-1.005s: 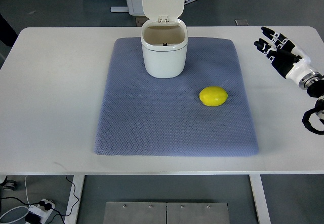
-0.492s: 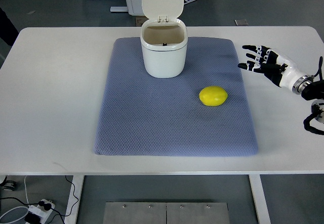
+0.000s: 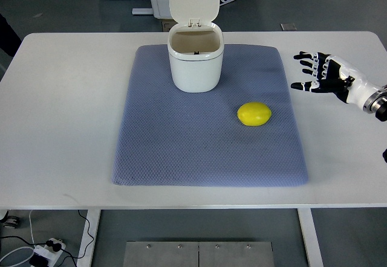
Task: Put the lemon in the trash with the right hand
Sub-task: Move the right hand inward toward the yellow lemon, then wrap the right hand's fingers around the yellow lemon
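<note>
You have a white table [image 3: 60,128] that fills most of the view, its far edge straight and its near corners cut off by the frame. A blue-grey mat [image 3: 181,146] lies flat on it, about centred left to right and reaching from near the far edge almost to the near one. Bare tabletop shows as broad strips to the mat's left and right.
</note>
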